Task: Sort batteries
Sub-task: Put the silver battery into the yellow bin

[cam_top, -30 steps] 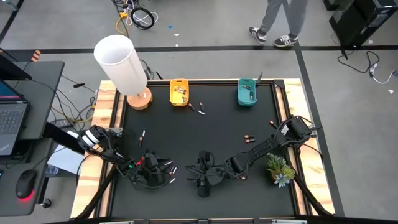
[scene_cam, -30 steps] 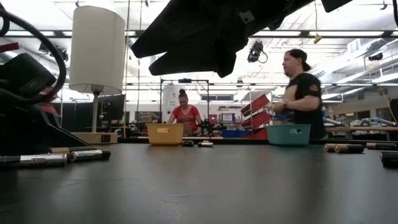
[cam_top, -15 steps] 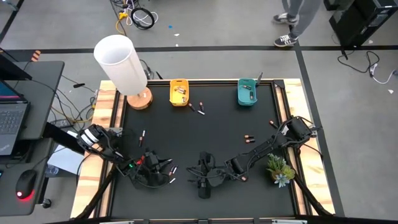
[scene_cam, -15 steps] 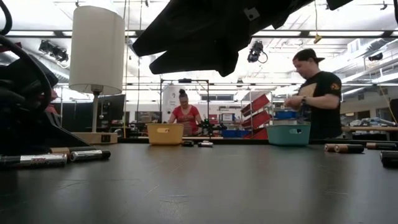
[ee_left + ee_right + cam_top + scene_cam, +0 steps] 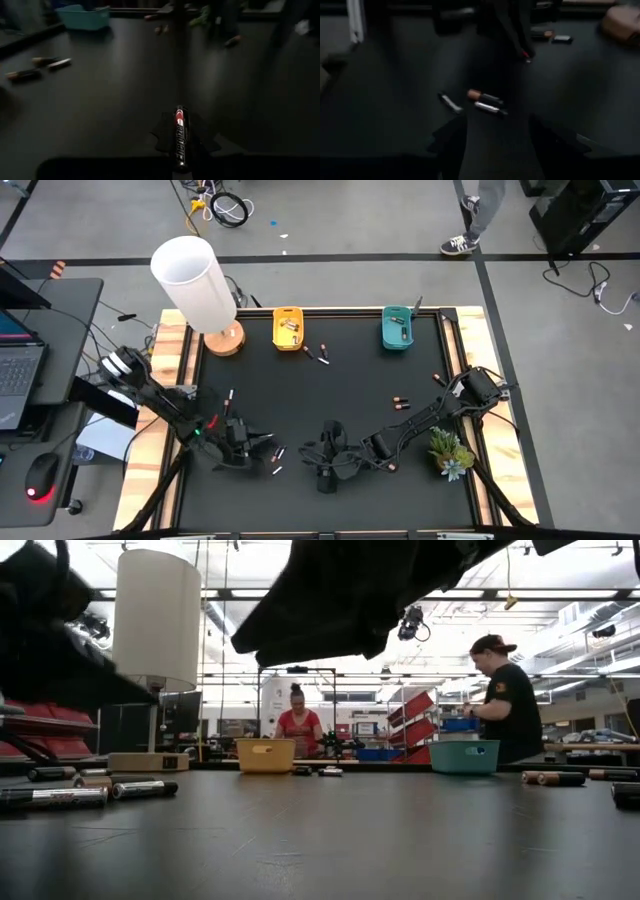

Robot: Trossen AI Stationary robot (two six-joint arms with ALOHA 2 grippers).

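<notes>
Batteries lie scattered on the black table: three loose ones (image 5: 276, 460) near my grippers, also visible in the low view (image 5: 140, 789) and right wrist view (image 5: 485, 96). Others lie mid-table (image 5: 400, 404) and near the yellow bin (image 5: 288, 328) and teal bin (image 5: 397, 328). My left gripper (image 5: 255, 443) hangs over the near left part of the table, raised, shut on a dark battery (image 5: 180, 135). My right gripper (image 5: 312, 455) hovers near the table's near middle, facing left, its fingers open (image 5: 495, 145) and holding nothing. My left gripper pinches a dark battery between its two fingers. The battery lies along the fingers, and its red-marked end (image 5: 179, 116) sticks out past the fingertips. It is lifted clear of the table, roughly level.
A white lamp (image 5: 195, 280) stands at the far left corner and a small plant (image 5: 450, 450) at the near right edge. More batteries lie at the left (image 5: 229, 395) and right (image 5: 437, 378). People stand in the room beyond the table.
My left gripper has risen off the table surface, still over the near left part of the table. The loose batteries on the table have stayed where they were.
</notes>
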